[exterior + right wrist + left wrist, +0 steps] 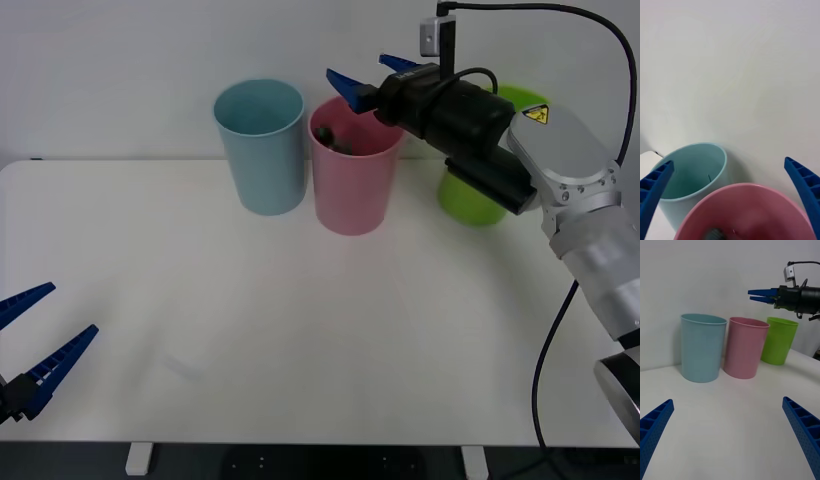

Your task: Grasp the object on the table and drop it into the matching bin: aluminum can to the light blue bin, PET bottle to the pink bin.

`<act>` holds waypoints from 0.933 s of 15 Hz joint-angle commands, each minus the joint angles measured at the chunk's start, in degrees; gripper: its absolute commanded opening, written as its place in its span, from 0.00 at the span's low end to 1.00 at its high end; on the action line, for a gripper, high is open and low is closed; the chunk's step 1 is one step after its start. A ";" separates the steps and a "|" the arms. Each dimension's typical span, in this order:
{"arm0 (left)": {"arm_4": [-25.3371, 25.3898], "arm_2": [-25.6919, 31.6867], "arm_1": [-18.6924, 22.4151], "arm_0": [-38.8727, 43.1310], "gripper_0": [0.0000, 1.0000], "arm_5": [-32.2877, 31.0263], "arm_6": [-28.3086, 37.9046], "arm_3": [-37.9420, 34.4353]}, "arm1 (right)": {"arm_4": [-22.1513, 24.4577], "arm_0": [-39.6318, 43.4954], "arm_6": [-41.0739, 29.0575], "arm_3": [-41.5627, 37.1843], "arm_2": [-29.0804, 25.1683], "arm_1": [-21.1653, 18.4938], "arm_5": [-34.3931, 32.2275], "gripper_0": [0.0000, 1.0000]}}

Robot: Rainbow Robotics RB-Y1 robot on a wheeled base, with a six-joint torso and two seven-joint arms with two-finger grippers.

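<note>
we see the white worktop (250, 340) spreading across the front view, with three bins standing in a row along its far edge. our right arm (580, 190) reaches in from the right, passing in front of the lime green bin (470, 205), which is the rightmost of the three. the light blue bin (260, 145) stands leftmost and the pink bin (352, 185) sits just beside it in the middle; we cannot tell whether their walls touch. our right end effector (368, 76) hangs above the pink bin's rim, its blue ribbed fingers spread apart and holding nothing; in the right wrist view the fingers (655, 187) frame both the pink bin's mouth (748, 210) and the light blue bin (696, 172) beyond it. our left end effector (35, 335) rests low at the near left corner of the worktop, well apart from the bins, its fingers (655, 423) also spread wide and empty. the pet bottle (332, 138) lies inside the pink bin, showing as a dark shape below the rim in the front view; its details are too small for us to make out.
</note>
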 commanded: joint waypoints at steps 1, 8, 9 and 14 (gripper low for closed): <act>0.00 0.00 0.00 0.00 1.00 0.00 0.00 0.00 | -0.66 3.67 0.37 -4.84 -0.71 -0.87 -0.09 1.00; 0.00 0.00 0.00 0.00 1.00 0.00 0.00 0.00 | -2.95 15.63 0.46 -19.52 -1.32 -6.49 -0.18 1.00; 0.00 0.00 0.00 0.00 1.00 0.00 0.00 0.00 | -3.91 17.82 0.64 -21.89 -1.32 -7.81 -0.18 1.00; 0.00 0.00 0.00 0.00 1.00 0.00 0.00 0.00 | -6.90 27.84 3.01 -30.68 -3.69 -12.73 -1.67 1.00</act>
